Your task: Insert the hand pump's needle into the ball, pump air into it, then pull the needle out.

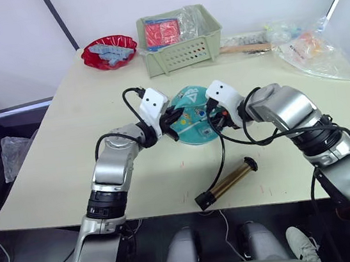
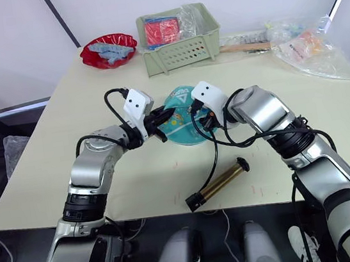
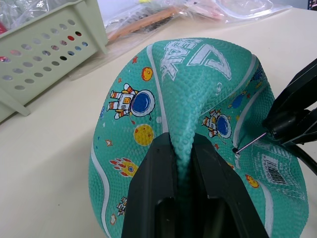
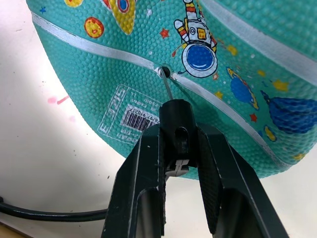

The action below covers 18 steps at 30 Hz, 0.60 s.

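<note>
A limp teal ball printed with astronauts lies at the table's middle. My left gripper is shut on a raised fold of the ball, at its left side. My right gripper is shut on the black fitting of the needle. The thin metal tip meets the valve hole on the ball's right side, beside a barcode label. The hand pump, with its gold-bronze barrel, lies on the table near the front edge. Its black hose curves up to my right gripper.
A pale green basket with red items stands at the back, and a red bowl sits to its left. Clear plastic bags lie at the back right. The table's front edge runs just in front of the pump.
</note>
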Motion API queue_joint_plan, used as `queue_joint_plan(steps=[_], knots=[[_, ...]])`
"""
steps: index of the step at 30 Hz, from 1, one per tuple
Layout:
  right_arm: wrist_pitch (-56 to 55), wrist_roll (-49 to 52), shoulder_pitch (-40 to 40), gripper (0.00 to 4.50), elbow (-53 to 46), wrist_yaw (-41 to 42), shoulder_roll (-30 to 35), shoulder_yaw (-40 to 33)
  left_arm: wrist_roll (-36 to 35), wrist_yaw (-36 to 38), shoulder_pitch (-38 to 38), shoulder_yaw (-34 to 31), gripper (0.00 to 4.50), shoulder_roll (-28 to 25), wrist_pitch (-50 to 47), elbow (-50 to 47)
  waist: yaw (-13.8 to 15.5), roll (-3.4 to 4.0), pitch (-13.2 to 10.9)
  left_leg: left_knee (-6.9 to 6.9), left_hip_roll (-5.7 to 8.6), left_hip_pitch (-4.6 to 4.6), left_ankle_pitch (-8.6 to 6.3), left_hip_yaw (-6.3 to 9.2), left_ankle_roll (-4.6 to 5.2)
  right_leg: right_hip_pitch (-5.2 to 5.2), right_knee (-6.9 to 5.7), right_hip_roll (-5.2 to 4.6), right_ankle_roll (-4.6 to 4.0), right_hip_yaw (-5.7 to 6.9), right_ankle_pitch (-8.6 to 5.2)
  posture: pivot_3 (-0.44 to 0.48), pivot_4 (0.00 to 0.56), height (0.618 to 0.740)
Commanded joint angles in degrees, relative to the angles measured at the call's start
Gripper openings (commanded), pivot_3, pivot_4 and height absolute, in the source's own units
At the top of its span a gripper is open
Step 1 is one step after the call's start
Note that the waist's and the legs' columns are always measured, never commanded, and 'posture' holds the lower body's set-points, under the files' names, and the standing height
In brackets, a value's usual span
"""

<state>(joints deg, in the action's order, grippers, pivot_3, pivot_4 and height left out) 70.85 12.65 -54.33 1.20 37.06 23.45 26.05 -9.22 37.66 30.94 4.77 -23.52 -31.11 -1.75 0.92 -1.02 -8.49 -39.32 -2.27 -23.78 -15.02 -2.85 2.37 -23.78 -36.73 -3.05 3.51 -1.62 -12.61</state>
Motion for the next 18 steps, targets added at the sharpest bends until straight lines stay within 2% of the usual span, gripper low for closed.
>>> queue_joint_plan(steps=[1, 18], knots=[[0.6, -1.3, 1.0, 0.38, 0.9, -0.9, 1.4, 0.2, -0.1, 0.3, -0.7, 1.6, 0.01, 0.8, -0.7, 1.2, 0.0, 0.00, 0.0, 0.00, 0.00, 0.00, 0.00, 0.01, 0.00, 0.00, 0.00, -0.01, 0.00, 0.01, 0.00, 0.000, 0.150, 0.738], [-0.5, -1.9, 0.4, 0.38, 2.2, -1.0, 1.2, 1.2, -0.1, 0.2, -0.8, 1.9, 0.01, 1.2, -0.8, 1.0, 0.0, 0.01, 0.0, 0.01, 0.02, -0.01, 0.00, 0.07, 0.00, 0.01, 0.02, -0.07, -0.02, 0.08, -0.01, 0.000, 0.150, 0.738]])
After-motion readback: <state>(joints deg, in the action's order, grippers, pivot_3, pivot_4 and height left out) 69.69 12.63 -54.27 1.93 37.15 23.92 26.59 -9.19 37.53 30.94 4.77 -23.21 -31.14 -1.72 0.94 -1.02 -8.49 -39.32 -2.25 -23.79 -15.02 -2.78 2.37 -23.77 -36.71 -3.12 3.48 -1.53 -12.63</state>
